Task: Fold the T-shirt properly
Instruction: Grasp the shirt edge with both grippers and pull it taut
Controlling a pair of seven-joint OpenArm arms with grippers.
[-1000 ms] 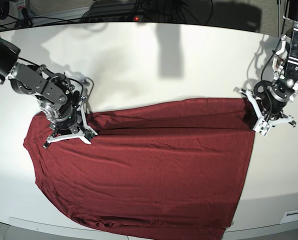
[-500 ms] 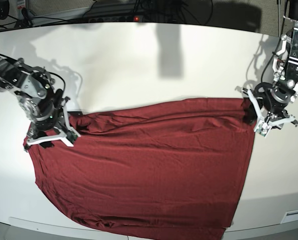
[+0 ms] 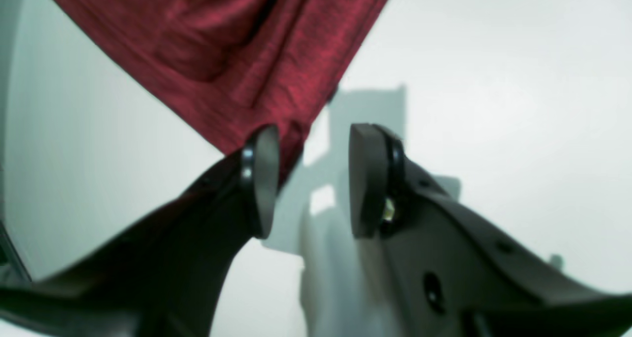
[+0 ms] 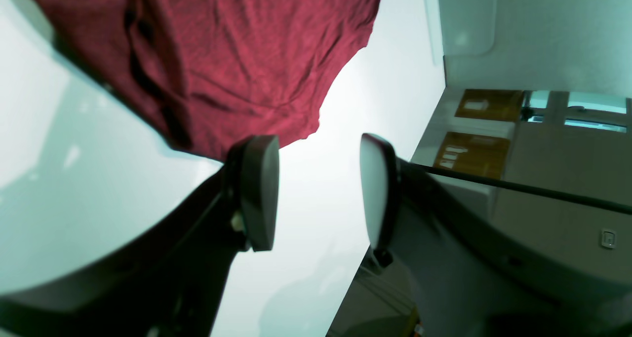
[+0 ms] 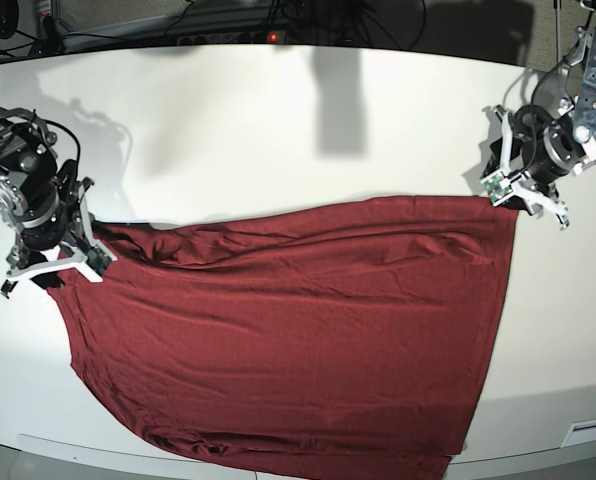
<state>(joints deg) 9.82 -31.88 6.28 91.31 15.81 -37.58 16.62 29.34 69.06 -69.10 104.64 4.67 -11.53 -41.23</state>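
While the thin maroon T-shirt (image 5: 298,330) is lying spread on the white table (image 5: 278,130), nothing is being gripped by the 2 parted claws: left gripper (image 3: 311,179), right gripper (image 4: 318,189).

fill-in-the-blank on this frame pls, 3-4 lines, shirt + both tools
1. The T-shirt is dark ____ in colour.
2. The left tool has its jaws ____, with nothing between them.
3. The right tool holds ____ between its jaws.
4. The T-shirt lies spread on a ____ table.

Missing words: red; open; nothing; white
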